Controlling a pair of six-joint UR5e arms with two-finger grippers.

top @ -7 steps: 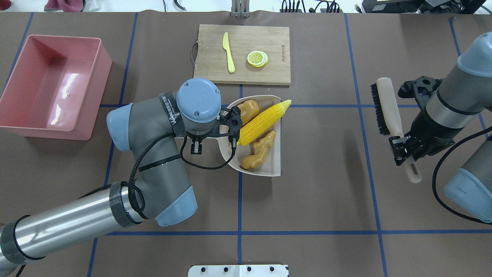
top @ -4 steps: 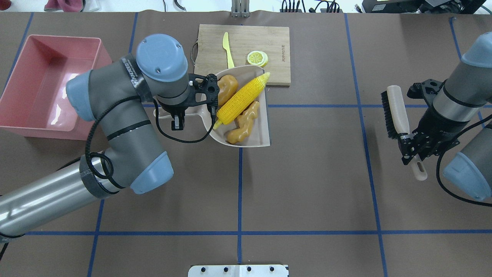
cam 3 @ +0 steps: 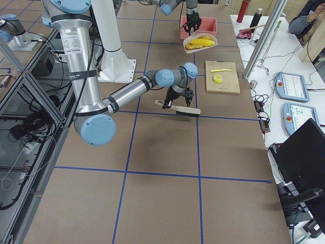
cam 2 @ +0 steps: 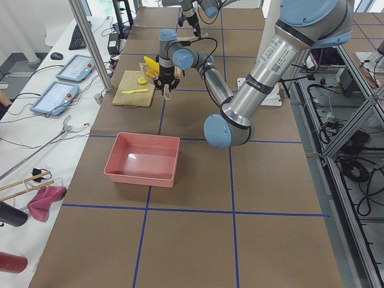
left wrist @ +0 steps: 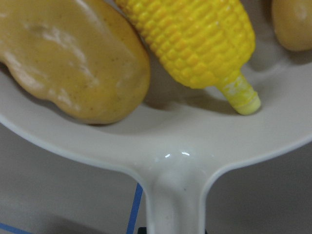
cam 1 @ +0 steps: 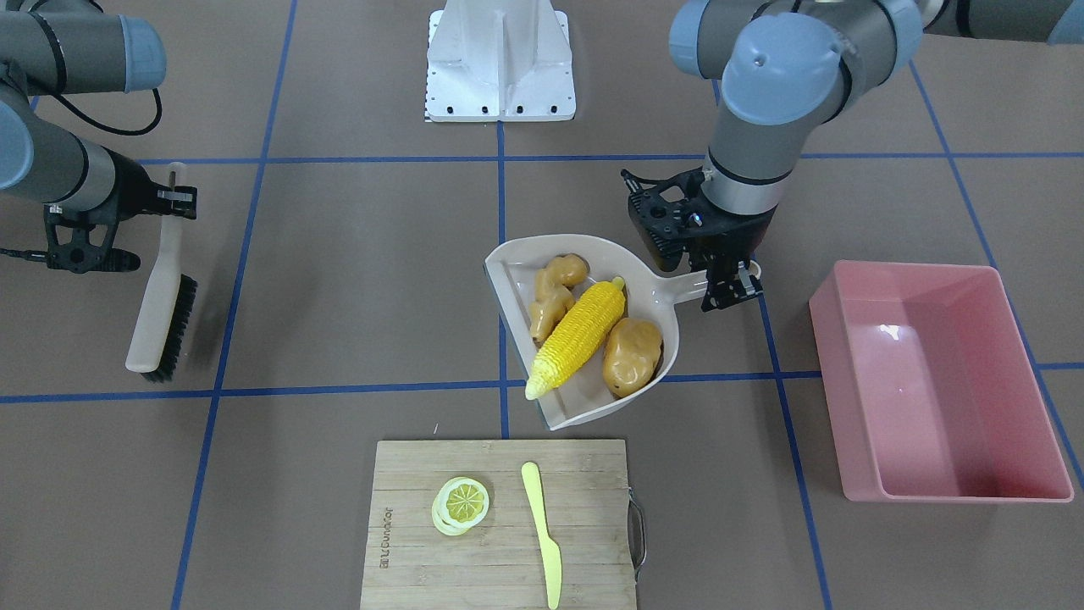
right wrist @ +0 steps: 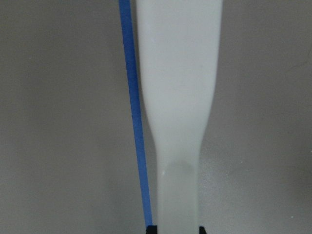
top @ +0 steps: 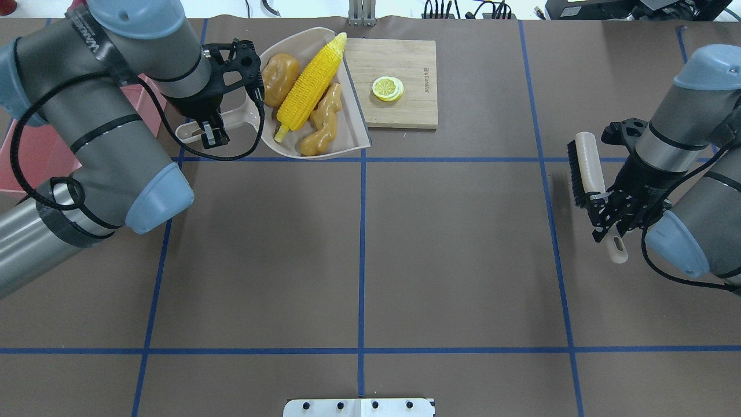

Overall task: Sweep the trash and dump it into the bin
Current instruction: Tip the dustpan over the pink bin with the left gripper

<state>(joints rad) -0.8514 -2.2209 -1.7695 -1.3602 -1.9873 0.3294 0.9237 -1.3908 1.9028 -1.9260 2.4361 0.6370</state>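
Since a second ago my left gripper (top: 205, 131) has carried the dustpan (top: 338, 147) off the middle of the table (top: 451, 260), up and across toward the pink bin (top: 32, 165).

From overhead the pan now covers the left end of the cutting board (top: 405, 58). The corn cob (top: 310, 81), potato (top: 281, 70) and ginger root (top: 321, 124) all lie in it, and my left arm hides most of the bin. My right gripper (top: 606, 213) is clamped on the handle of the brush (top: 589, 162), well off to the right.

The front camera shows my left jaws closed tight on the pan's handle, with the pan apart from the bin beside it.

From the right end, the pan hangs clear of the table, short of the bin.

My left wrist camera sees the potato and the corn's stem against the pan's back wall.

My right wrist camera sees the brush handle running out from my jaws beside a blue tape line (right wrist: 134, 122).
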